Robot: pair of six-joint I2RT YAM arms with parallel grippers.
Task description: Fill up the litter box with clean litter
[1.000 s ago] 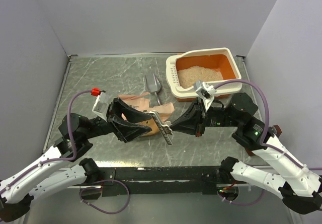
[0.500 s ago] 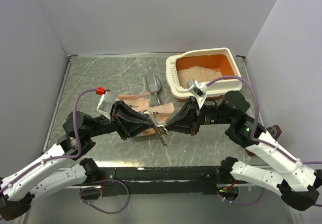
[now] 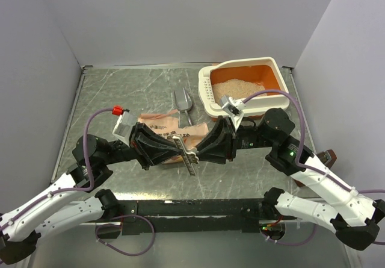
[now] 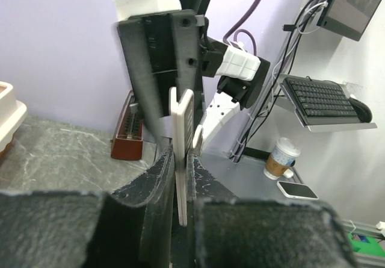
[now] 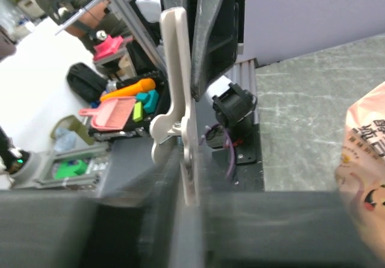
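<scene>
The litter box [image 3: 274, 65], cream rim and orange basin, stands at the back right with pale clean litter [image 3: 237, 88] inside. Both grippers meet over the table's front middle around a white toothed clip [image 3: 187, 154]. My left gripper [image 3: 179, 150] comes from the left. In the left wrist view its pads [image 4: 159, 177] press both sides of the clip [image 4: 182, 135]. My right gripper [image 3: 200, 150] comes from the right. In the right wrist view the clip [image 5: 177, 69] stands between its blurred fingers [image 5: 216, 220], and contact is unclear.
The tan-orange printed bag [image 3: 162, 123] lies flat just behind the grippers, also at the right edge of the right wrist view [image 5: 367, 153]. A grey metal scoop [image 3: 182, 101] lies left of the litter box. A small red-brown block [image 3: 328, 156] sits at the table's right edge.
My left gripper closed its jaws on the clip. My right arm carried the clip leftward to meet it, keeping it at about the same height.
</scene>
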